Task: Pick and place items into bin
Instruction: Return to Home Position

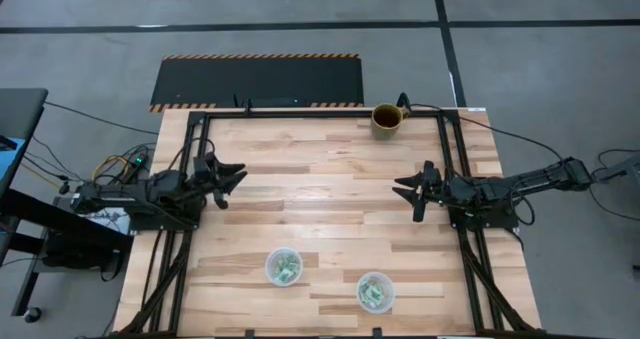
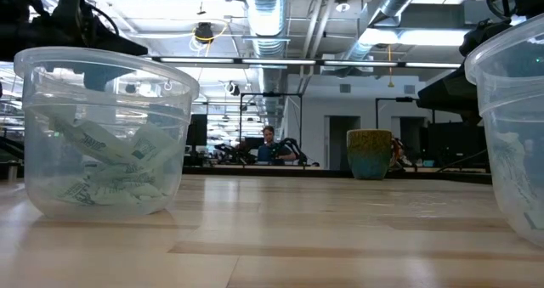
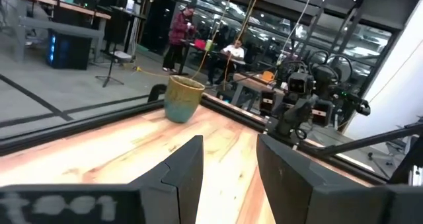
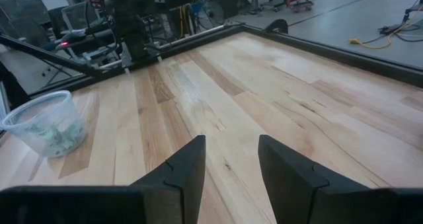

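Left claw [image 1: 232, 175] hangs above the bench [image 1: 320, 159], fingers apart and empty, apparently parked. Between both claws, nearer the camera, stevia packets [image 1: 286, 269] fill the left bin [image 1: 269, 263] and right bin [image 1: 361, 289]. Right claw [image 1: 410, 190] mirrors it, open and empty.

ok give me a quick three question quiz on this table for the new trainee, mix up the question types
1. True or false: the mug stands between the left tub and the right tub.
2. What do the tubs hold? A) nothing B) small pale packets C) coins
3. Fill the gap: the left end effector and the right end effector both hang above the wood with fingers ___, holding nothing.

Key: 1 false, the mug is at the table's far edge and the tubs sit near the front edge. 2 B. 3 open.
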Tool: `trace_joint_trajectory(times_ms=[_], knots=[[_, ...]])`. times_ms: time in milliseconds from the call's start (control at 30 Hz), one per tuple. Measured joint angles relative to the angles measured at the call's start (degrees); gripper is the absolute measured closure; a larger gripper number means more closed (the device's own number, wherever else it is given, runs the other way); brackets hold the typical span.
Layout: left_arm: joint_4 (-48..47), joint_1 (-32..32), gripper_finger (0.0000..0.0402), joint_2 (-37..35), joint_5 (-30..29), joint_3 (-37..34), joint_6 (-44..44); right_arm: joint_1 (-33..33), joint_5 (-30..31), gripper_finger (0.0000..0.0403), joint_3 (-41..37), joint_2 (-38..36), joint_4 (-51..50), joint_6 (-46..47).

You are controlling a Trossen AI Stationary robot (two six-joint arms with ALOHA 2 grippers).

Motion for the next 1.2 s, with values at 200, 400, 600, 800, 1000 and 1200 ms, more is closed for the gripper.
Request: trace_joint_trajectory(times_ms=[200, 400, 600, 800, 1000, 1200], knots=[[-0.16, 0.00, 0.0272, 0.07, 1.92, -0.02, 1.01, 0.00, 0.00, 0.0269, 0.00, 0.00, 0.00, 0.00], [-0.16, 0.00, 0.0271, 0.07, 1.96, -0.02, 0.80, 0.00, 0.00, 0.0270, 0.00, -0.01, 0.00, 0.00], [-0.16, 0.00, 0.0272, 0.07, 1.99, -0.02, 1.07, 0.00, 0.00, 0.0270, 0.00, -0.01, 0.00, 0.00], [-0.16, 0.00, 0.0271, 0.07, 2.00, -0.02, 1.11, 0.00, 0.00, 0.0268, 0.00, -0.02, 0.00, 0.00], [-0.16, 0.00, 0.0271, 0.07, 2.01, -0.02, 1.13, 0.00, 0.00, 0.0270, 0.00, -0.02, 0.00, 0.00], [-0.16, 0.00, 0.0271, 0.07, 2.01, -0.02, 1.14, 0.00, 0.00, 0.0268, 0.00, -0.02, 0.00, 0.00]])
